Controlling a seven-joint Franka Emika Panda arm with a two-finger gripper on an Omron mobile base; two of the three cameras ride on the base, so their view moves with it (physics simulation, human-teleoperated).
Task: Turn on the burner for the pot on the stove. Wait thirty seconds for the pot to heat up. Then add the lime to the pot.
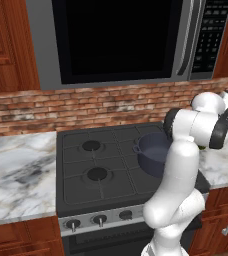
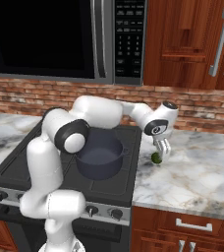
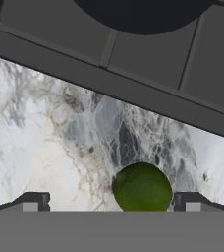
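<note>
One lime (image 3: pixel 142 187) between spread tool (image 3: pixel 111 203) fingertips, marble counter (image 3: pixel 45 133).

The marble counter (image 2: pixel 197 177) takes the right and lower right part of the right base view, and it has grey veins. The lime (image 2: pixel 156 158) lies directly on it, near its left edge, just beside the stove (image 2: pixel 15 170). In the hand view the lime (image 3: pixel 142 188) is at the bottom centre on the marble counter (image 3: pixel 50 133). In the left base view another part of the marble counter (image 1: pixel 18 175) fills the left side, next to the stove (image 1: pixel 76 167). The pot (image 2: pixel 100 156) stands on the stove, in the middle of the right base view.
</note>
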